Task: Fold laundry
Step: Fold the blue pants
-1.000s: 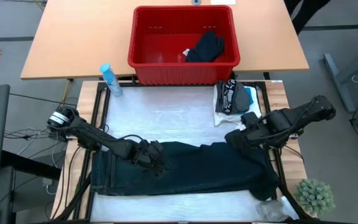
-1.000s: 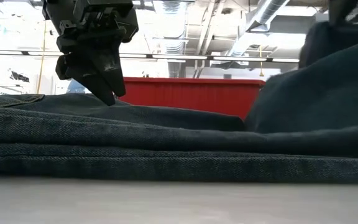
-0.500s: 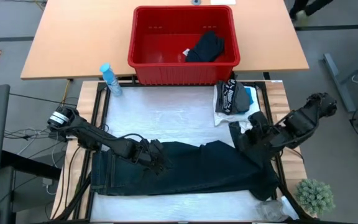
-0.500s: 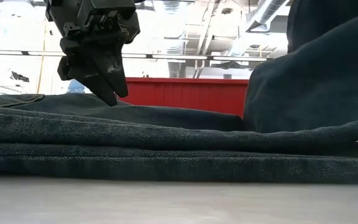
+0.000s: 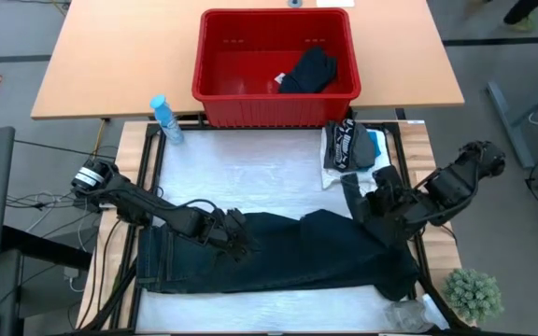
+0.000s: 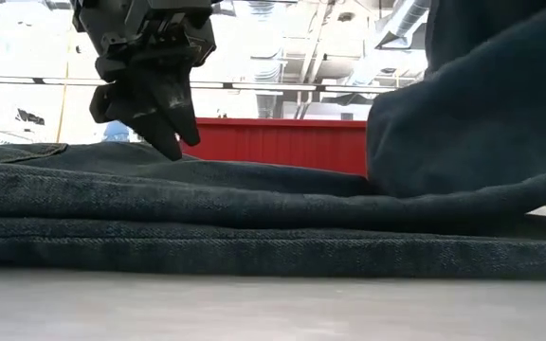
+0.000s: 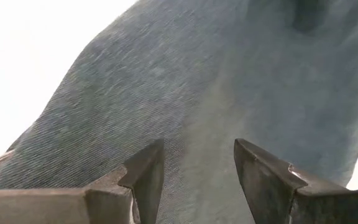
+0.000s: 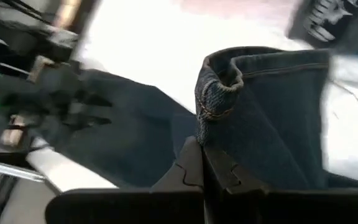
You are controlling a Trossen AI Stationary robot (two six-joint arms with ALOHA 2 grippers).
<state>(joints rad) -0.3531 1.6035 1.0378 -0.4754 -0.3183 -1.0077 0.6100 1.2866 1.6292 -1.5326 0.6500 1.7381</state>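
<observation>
Long dark denim trousers (image 5: 288, 252) lie folded lengthwise across the near half of the white-covered table (image 5: 250, 168), waistband end toward the left. My left gripper (image 5: 236, 241) stands open over their middle-left part, slanting down, its fingertips (image 6: 171, 144) a little above the cloth's surface. My right gripper (image 5: 362, 201) is shut on the trousers' leg end at the right, raised off the table. The hem (image 8: 219, 93) sticks up past its fingers. My left gripper has its open fingertips (image 7: 148, 171) a little above the trousers' top layer; they do not touch the cloth. My right gripper pinches the leg end (image 8: 229, 143) between its two fingers a little short of the hem, several layers together. That end is lifted clear and the leg rises in a steep fold (image 6: 472, 104), while the rest lies on the table.
A red slotted basket (image 5: 208, 89) with a black garment (image 5: 308, 70) stands on the wooden table beyond. A blue spray bottle (image 5: 163, 117) is at the far left, a pile of folded garments (image 5: 348, 149) at the far right, and a small green plant (image 5: 473, 294) at the near right.
My right gripper has risen with the leg end and turned at the wrist. The raised fold of the leg now stands higher and a little farther toward the table's left. The rest of the trousers has stayed flat.
</observation>
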